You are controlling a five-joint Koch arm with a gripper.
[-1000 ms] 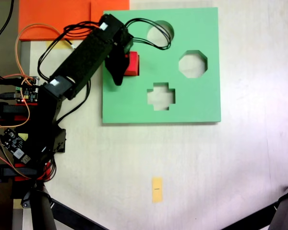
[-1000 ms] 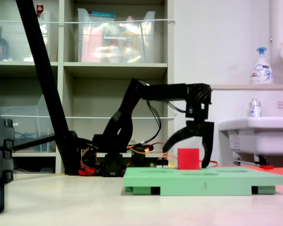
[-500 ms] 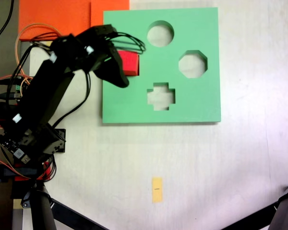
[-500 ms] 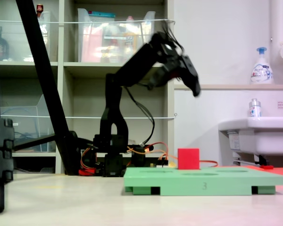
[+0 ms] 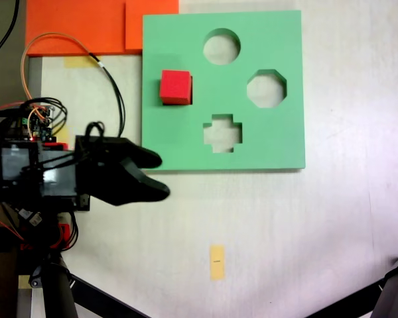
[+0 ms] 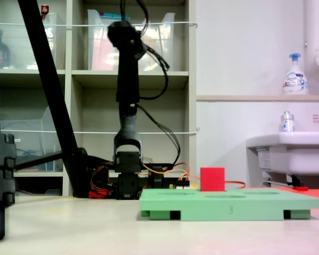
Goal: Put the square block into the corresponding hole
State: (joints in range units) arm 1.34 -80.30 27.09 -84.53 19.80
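The red cube (image 5: 175,87) sits proud in the green foam board (image 5: 265,142)'s square cutout; the claw (image 5: 149,175), apart and empty, has drawn back.

The red square block (image 5: 175,87) sits on the green foam board (image 5: 252,142), over its square hole. The gripper (image 5: 154,176) hangs off the board's lower left corner, fingers parted and holding nothing.

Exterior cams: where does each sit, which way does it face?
First exterior view: overhead, looking straight down on the green foam board; folded arm and gripper at its left.
Second exterior view: near tabletop level, side-on toward the shelves; arm raised upright behind the board.
Shared: the red cube on the board, free of the gripper.
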